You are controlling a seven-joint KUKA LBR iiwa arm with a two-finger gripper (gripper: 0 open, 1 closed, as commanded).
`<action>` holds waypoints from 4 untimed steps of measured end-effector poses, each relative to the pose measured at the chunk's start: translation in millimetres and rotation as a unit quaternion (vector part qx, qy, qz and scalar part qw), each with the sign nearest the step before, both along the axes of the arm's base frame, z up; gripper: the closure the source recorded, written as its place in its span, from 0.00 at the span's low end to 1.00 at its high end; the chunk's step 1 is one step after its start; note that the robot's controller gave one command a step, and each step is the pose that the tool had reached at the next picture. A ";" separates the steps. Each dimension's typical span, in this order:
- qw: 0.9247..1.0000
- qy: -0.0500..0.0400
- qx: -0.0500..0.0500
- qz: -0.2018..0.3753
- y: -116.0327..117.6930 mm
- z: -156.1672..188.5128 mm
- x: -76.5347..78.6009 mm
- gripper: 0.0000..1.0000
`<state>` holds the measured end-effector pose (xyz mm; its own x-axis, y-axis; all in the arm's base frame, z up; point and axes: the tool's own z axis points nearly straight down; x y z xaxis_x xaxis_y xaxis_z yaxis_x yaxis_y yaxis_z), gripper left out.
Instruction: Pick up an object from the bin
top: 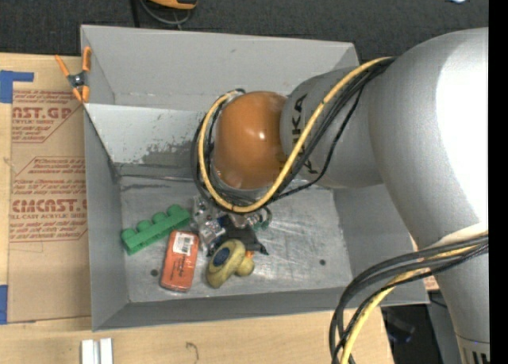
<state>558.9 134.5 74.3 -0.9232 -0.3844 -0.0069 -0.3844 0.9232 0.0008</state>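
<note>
My gripper (226,231) hangs low over the bin floor near its front, under the orange wrist cover. Directly below its dark fingers lies a yellow rubber duck with a blue patch (228,262). An orange flat pack with a white label (179,260) lies just left of the duck. Further left a green toy building brick (155,228) lies slanted on the floor. A small shiny metal piece (208,226) sits by the gripper's left side. Nothing shows between the fingers.
The arm's grey body and its yellow and black cables cover the back right part of the bin. The sloped grey walls rise at the back and left. Bare floor shows right of the duck.
</note>
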 end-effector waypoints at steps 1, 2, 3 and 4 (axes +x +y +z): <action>1.000 0.000 0.000 0.000 -0.5 -2.4 -1.1 0.00; 1.000 0.000 0.000 0.000 -0.5 -2.5 -1.0 0.00; 0.996 0.002 -0.007 0.085 93.6 -3.0 -19.1 1.00; 0.996 0.002 -0.006 0.084 93.6 -3.0 -19.1 1.00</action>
<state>539.8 228.0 71.4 -0.8453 -0.5343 0.0023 -0.5343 0.8452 -0.0087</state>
